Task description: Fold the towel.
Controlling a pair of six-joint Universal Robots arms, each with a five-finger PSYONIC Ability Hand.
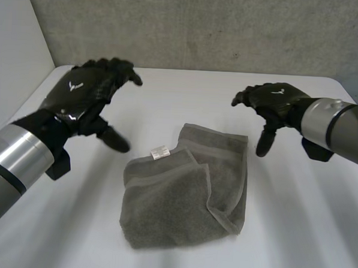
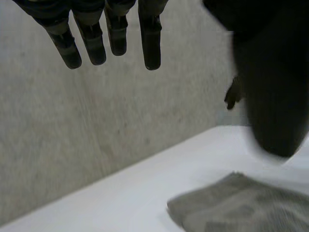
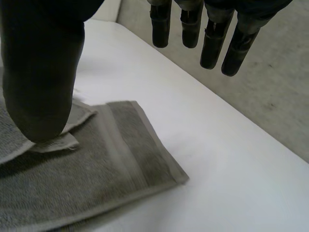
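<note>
A grey towel (image 1: 185, 185) lies folded in loose layers at the middle of the white table (image 1: 294, 236), a small white label on its far left part. My left hand (image 1: 88, 96) hovers open above the table to the towel's far left, fingers (image 2: 96, 43) straight, thumb (image 2: 270, 92) apart, holding nothing. My right hand (image 1: 276, 103) hovers open beyond the towel's far right corner, its fingers (image 3: 212, 38) straight and its thumb (image 3: 43, 72) to the right of the towel (image 3: 96, 164). The towel's edge (image 2: 241, 208) lies below my left thumb.
A grey wall (image 1: 202, 27) rises behind the table's far edge. A pale wall (image 1: 15, 59) stands at the left. Bare tabletop lies all around the towel.
</note>
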